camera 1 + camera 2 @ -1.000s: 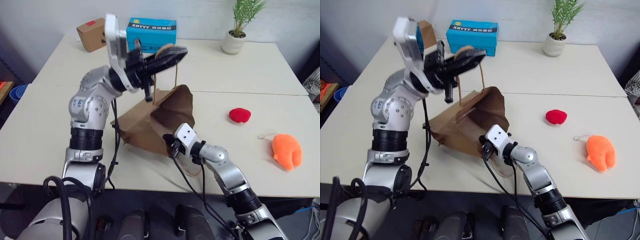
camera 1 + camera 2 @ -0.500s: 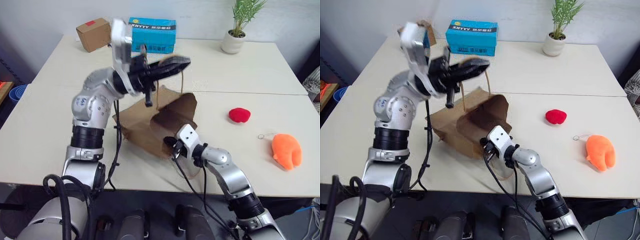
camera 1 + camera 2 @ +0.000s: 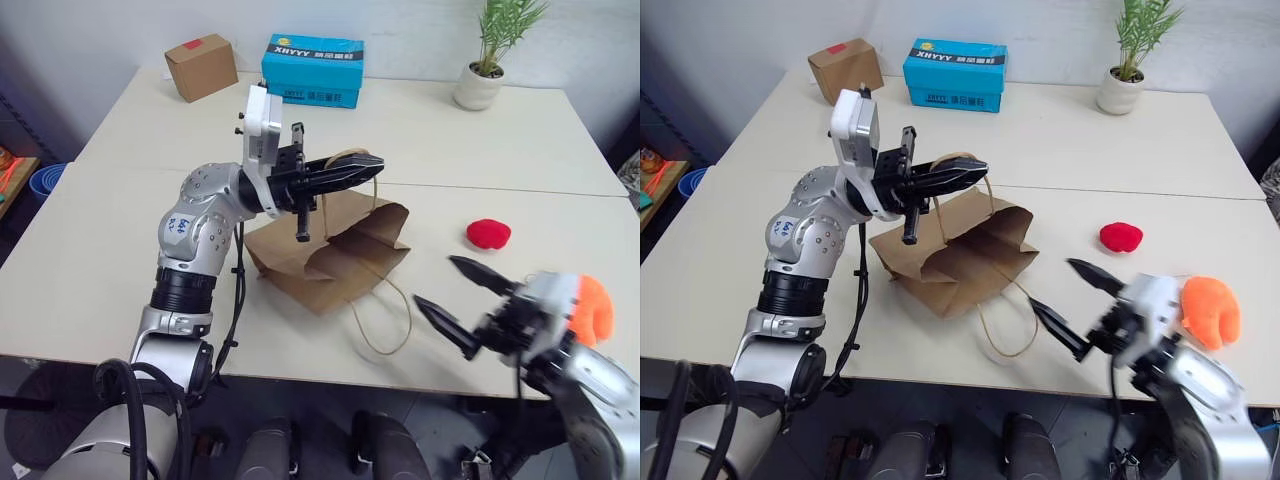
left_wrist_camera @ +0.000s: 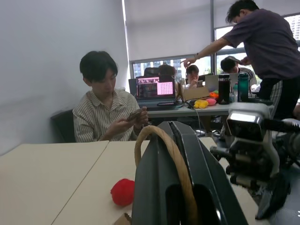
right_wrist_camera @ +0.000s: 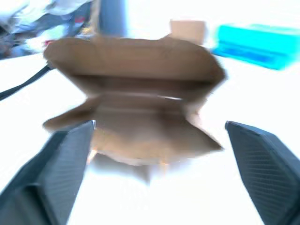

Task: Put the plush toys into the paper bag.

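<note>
Brown paper bag (image 3: 330, 255), one, handle pinched by left tool (image 3: 372, 166); right tool (image 3: 462, 303) agape, empty; two toys.

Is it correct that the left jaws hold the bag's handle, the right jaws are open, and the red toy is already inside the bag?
Not quite. The red plush toy is not in the paper bag; it lies on the table to the bag's right, as the left eye view shows. The rest holds: the left gripper is shut on the bag's handle, and the right gripper is open.

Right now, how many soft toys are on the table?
2: the red plush toy right of the paper bag, and the orange plush toy nearer the table edge, behind the right gripper.
</note>
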Available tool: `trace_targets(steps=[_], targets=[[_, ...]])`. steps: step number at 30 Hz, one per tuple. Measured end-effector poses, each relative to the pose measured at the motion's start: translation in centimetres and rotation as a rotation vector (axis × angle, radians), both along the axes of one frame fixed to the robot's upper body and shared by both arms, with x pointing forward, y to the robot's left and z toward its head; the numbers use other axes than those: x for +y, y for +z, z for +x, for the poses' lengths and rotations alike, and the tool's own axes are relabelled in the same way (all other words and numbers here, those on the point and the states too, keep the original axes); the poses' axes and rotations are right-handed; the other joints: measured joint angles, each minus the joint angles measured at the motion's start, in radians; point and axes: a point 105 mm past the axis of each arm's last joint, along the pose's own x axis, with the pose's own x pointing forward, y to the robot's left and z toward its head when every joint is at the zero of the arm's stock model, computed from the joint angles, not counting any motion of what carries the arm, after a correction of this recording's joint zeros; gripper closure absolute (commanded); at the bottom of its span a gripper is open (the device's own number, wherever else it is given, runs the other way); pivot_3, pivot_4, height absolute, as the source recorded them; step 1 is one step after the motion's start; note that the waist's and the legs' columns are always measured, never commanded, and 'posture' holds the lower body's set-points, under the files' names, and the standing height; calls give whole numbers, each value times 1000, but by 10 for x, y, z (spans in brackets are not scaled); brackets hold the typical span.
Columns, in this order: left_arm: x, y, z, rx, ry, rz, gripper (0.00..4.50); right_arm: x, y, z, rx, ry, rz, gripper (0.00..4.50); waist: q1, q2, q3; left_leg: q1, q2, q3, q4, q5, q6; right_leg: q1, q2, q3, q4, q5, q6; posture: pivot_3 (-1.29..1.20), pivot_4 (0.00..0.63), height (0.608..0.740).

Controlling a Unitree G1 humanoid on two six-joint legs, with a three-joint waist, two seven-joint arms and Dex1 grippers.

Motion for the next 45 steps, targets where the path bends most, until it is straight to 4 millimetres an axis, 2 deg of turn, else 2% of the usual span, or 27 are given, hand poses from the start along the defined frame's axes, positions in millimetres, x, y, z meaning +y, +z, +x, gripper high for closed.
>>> trace_targets(steps=[4,8,10,12,16,20,24,30,33,35,37,40,43,45], targets=[[0,-2,1,3,5,-4,4500,-79,-31,-44,97,-357,-137,70,-1,0,0,1,0,1,-1,-1,1,0,0,2,-1,0,1,0,150,740],[-6,-2,-1,8,-7,-18,4500,-111,-58,-77,191,-495,-276,70,-9,0,0,4,1,4,-2,-2,0,1,0,5,-4,0,1,0,150,740],[-6,-2,-3,2,-5,-19,4500,-118,-63,-81,205,-532,-286,70,-18,0,0,5,4,5,-2,-2,-1,1,-1,7,-4,0,1,0,150,740],[-6,-1,-3,-2,-2,-20,4500,-122,-57,-70,182,-563,-271,70,-29,0,0,5,5,5,-1,-3,-2,1,-1,8,-3,0,1,0,150,740],[-7,-1,-3,1,3,-20,4500,-137,-34,-32,171,-557,-358,70,-27,1,0,6,6,5,-1,-3,-3,0,-1,7,-2,-2,-2,0,150,740],[-5,-5,-1,12,33,-19,4500,-162,-35,8,321,-573,-417,70,-18,1,0,4,7,4,0,-3,-4,0,0,6,1,-2,-3,0,150,740],[-5,-6,-4,-1,49,-15,4500,-176,-51,30,515,-564,-427,966,-2,2,0,3,7,4,1,-3,-3,0,0,4,0,-2,-3,0,150,740],[-2,-6,-5,-5,70,-7,4500,-176,-48,49,555,-518,-377,3012,-4,1,0,3,7,4,2,-2,-2,2,1,4,-1,-1,-1,0,150,740],[0,-6,-4,-6,78,-4,4500,-162,-43,51,522,-421,-338,3932,-7,1,0,4,7,4,2,-2,-2,2,2,4,-1,-1,-1,0,150,740],[0,-6,-4,-4,78,-3,4500,-137,-37,50,481,-279,-293,4456,-11,1,0,4,9,4,2,-2,-4,2,3,4,-1,-1,-1,0,150,740],[1,-6,-4,0,75,0,4500,-97,-28,42,439,-62,-243,4483,-10,2,0,4,9,4,1,-2,-5,2,3,4,0,-1,-1,0,150,740],[2,-8,-5,28,51,14,4500,-49,-5,32,380,153,-203,4483,-7,2,0,4,9,4,2,-2,-5,2,3,4,0,-1,-1,0,150,740],[3,-10,-5,51,40,30,4500,-4,10,32,343,296,-205,4483,-5,1,0,4,9,3,2,-2,-5,2,1,4,0,-1,-1,0,150,740],[4,-10,-5,54,36,34,4500,18,12,40,332,336,-200,4483,-5,1,0,4,9,2,2,-2,-5,2,1,4,0,-1,-1,0,150,740]])
